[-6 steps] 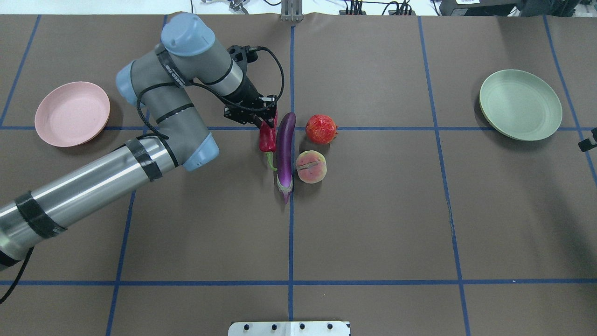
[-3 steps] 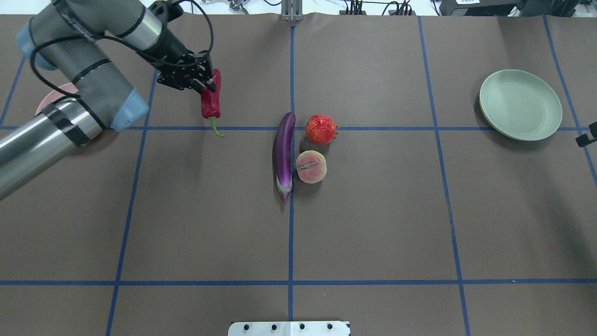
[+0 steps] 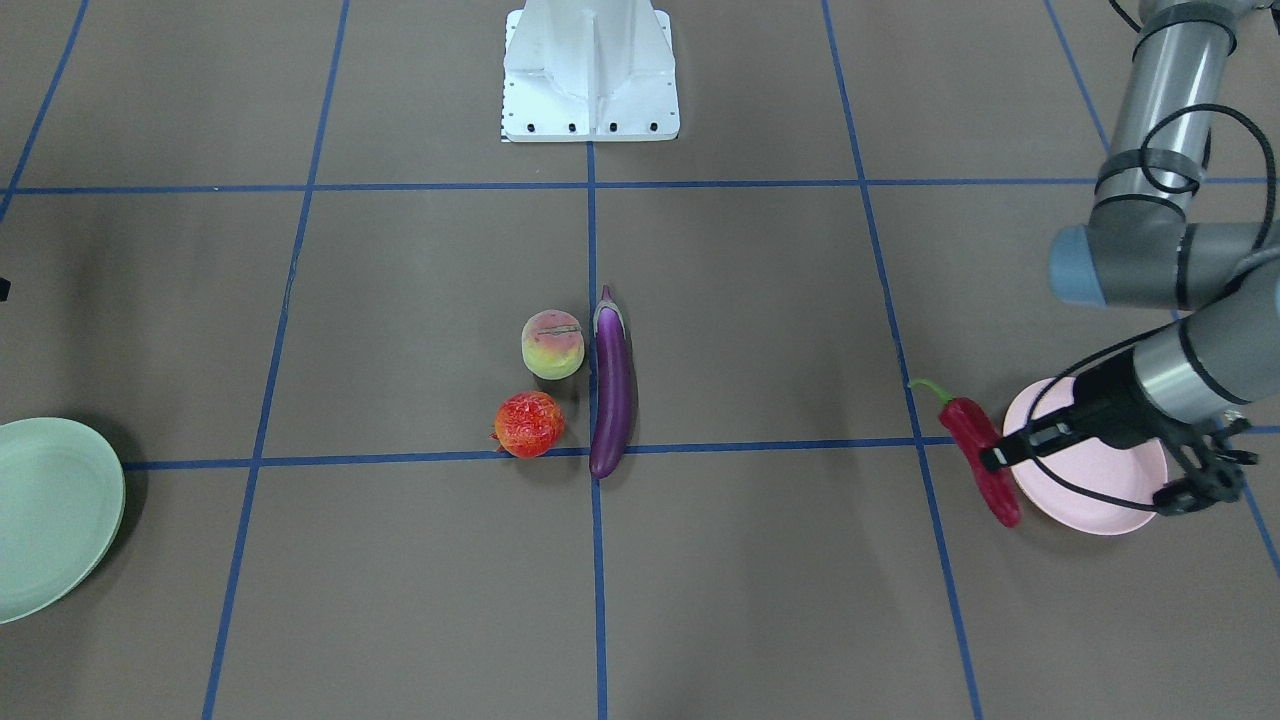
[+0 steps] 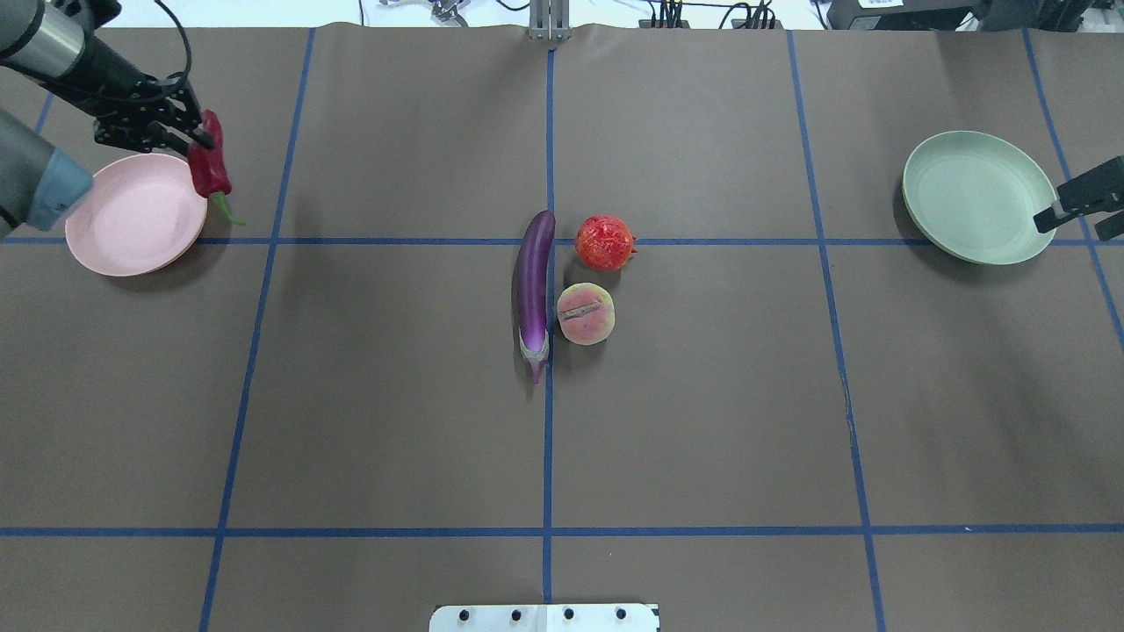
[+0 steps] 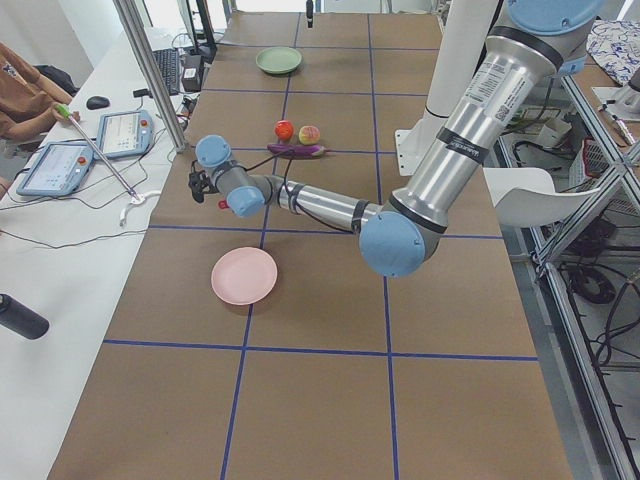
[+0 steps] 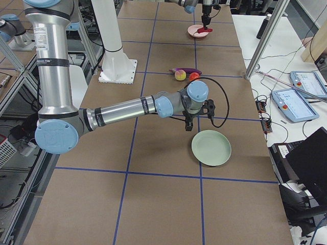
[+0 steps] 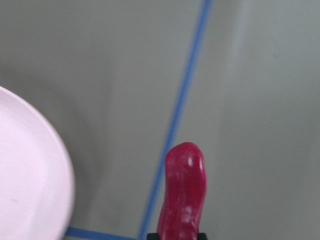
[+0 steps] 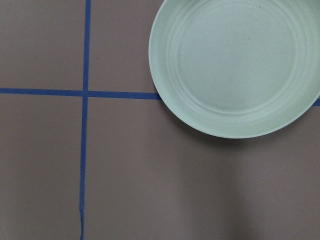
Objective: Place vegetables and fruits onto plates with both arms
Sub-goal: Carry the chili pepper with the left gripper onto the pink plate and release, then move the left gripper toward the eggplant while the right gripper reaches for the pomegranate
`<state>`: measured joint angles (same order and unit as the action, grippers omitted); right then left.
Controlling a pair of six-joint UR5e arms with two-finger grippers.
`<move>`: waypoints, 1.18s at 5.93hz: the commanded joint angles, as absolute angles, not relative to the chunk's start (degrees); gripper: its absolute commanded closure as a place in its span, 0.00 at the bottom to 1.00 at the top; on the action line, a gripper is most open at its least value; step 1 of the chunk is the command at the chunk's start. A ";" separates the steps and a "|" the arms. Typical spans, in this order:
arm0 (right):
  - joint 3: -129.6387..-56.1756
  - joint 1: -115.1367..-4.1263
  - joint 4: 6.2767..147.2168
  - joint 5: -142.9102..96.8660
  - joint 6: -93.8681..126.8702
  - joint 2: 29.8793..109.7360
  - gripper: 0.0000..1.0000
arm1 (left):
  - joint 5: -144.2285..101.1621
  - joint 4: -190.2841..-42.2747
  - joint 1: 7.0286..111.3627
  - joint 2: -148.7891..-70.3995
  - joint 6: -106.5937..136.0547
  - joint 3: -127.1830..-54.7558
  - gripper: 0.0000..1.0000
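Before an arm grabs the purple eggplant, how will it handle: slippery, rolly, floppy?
The eggplant looks glossy, so a grip may slip. Long and slim, it would probably pivot if gripped off-centre. Its slight curve likely limits rolling, though a push could nudge the peach beside it.

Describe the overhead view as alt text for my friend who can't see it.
The robot's left gripper holds a red chili pepper beside the pink plate, at far left. In the middle of the table lie a purple eggplant, an orange-red fruit and a peach; the right gripper pokes in by the empty green plate at right.
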<state>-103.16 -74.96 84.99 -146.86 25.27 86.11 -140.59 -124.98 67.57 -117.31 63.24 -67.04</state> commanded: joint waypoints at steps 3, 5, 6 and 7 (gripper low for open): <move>-106.96 -67.61 84.99 -146.43 35.59 81.84 0.00 | -136.76 -124.63 69.87 -112.68 47.03 -61.17 0.00; -106.87 -61.91 84.99 -141.54 43.28 76.84 0.00 | -137.28 -124.45 69.61 -113.38 49.29 -65.01 0.00; -106.96 -57.52 84.99 -137.33 50.20 72.99 0.00 | -139.55 -124.80 69.26 -114.16 56.79 -67.56 0.00; -106.61 -52.52 84.99 -132.67 58.89 68.86 0.00 | -141.05 -125.41 68.65 -115.48 63.30 -70.63 0.00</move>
